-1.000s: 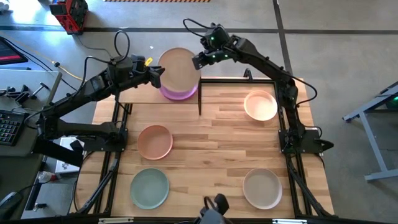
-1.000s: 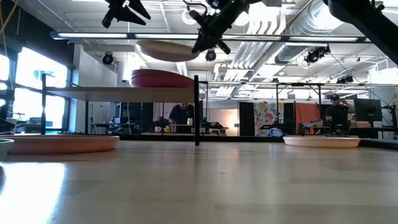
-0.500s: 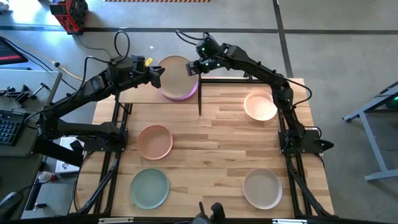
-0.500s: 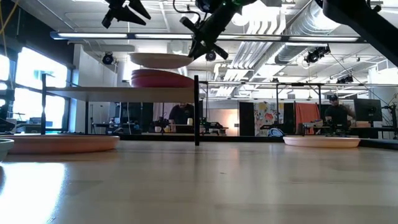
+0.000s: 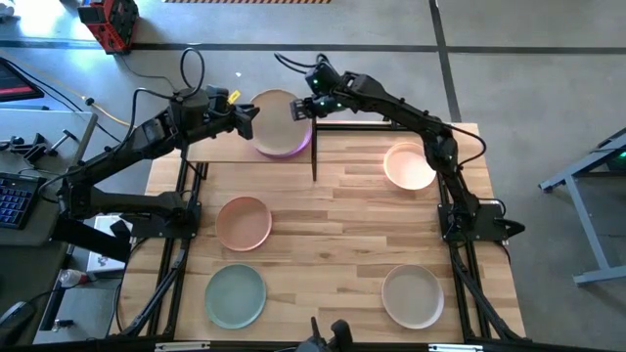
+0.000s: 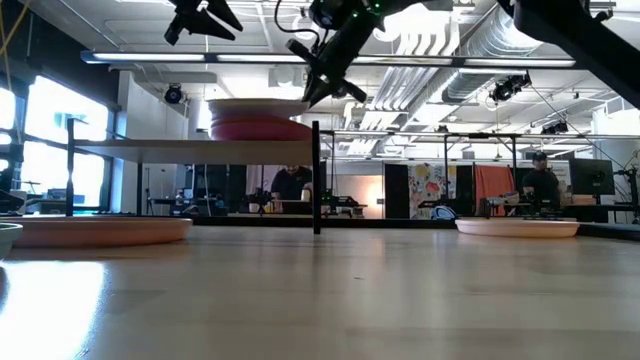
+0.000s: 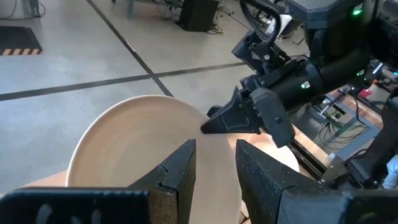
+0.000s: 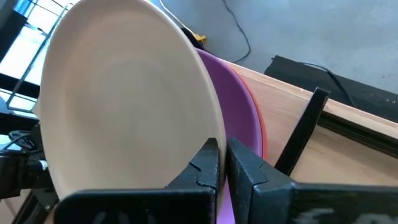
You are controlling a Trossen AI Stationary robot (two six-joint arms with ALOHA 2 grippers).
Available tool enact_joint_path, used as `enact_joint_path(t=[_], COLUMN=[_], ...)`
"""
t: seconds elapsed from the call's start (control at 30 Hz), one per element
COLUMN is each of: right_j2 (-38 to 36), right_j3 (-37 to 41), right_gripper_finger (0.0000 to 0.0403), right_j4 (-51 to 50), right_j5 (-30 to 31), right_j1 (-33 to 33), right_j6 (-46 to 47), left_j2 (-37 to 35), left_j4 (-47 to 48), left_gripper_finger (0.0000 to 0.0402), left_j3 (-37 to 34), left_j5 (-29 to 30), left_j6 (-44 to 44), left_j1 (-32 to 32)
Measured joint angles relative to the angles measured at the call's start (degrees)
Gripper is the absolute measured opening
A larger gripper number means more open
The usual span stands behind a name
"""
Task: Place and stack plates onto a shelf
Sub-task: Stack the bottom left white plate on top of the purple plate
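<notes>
The beige plate (image 5: 278,115) sits on top of the stack (image 6: 258,128) on the shelf (image 5: 227,149), at about eleven o'clock on the table in the high view. The right gripper (image 5: 302,108) has its fingers pinched shut on the plate's rim at the three o'clock edge. In the right wrist view the plate lies over a purple plate (image 8: 239,130) with a pinkish rim showing under that, so at least three plates are stacked. Whether the beige one has fully settled or hangs a hair above cannot be told; in the low view it looks down on the pile.

The left gripper (image 5: 243,115) hovers just beside the stack at its nine o'clock side, fingers apart and holding nothing.

Four plates lie on the table: a peach plate (image 5: 244,222) at nine o'clock, a mint plate (image 5: 235,295) at seven, a cream plate (image 5: 410,164) at two, and another beige plate (image 5: 412,295) at five. The shelf's left half shows bare board.

By my judgement the task is a little under halfway: this placement needs only the release, then the four loose plates are left to be carried up.
</notes>
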State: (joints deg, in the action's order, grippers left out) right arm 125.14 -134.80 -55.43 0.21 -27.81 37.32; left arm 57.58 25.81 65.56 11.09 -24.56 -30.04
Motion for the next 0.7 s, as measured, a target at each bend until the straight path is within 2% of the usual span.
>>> enact_joint_path(t=[0.57,0.7], right_j2=[0.3,0.3], right_j3=[0.0,0.0], right_gripper_finger=[0.0001,0.0016], right_j4=[-1.2,-1.3], right_j5=[-0.3,-1.1], right_j1=[0.2,0.2], right_j6=[-1.3,-1.3], left_j2=[0.0,0.0], left_j4=[0.0,-0.4], left_gripper_finger=[0.0104,0.0104], left_j3=[0.0,0.0], left_j5=[0.0,-0.3], left_j6=[0.7,0.6], left_j1=[0.0,0.0])
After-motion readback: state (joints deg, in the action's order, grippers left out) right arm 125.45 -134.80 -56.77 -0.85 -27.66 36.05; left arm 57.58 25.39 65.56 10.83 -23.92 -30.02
